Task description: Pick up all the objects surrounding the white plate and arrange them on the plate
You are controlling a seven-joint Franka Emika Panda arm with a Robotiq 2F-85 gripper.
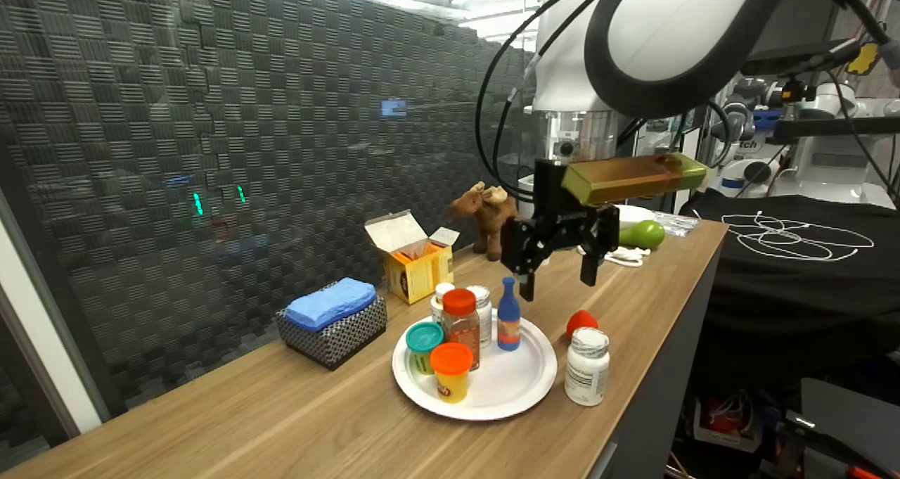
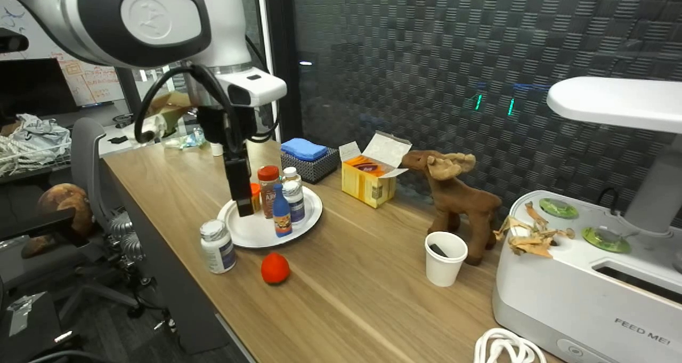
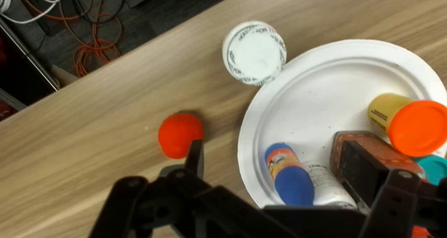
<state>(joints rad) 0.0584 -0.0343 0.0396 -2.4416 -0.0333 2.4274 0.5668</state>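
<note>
White jar [image 1: 586, 370] upright on the tabletop [image 1: 281, 423], just beside the plate [image 1: 517, 387], toward the edge away from the wall [image 1: 295, 134]. From the gripper [image 1: 557, 286], empty with fingers wide, it lies below and toward that edge. Near it, a red lump [image 2: 275, 268], identity unclear, partly finger-covered in the wrist view, which crops the plate.

Saw a toy moose [image 1: 493, 220], open carton [image 1: 432, 271], then blue cloth [image 1: 330, 303] atop patterned box [image 1: 355, 333], along the back edge of the table [image 1: 295, 412]!
</note>
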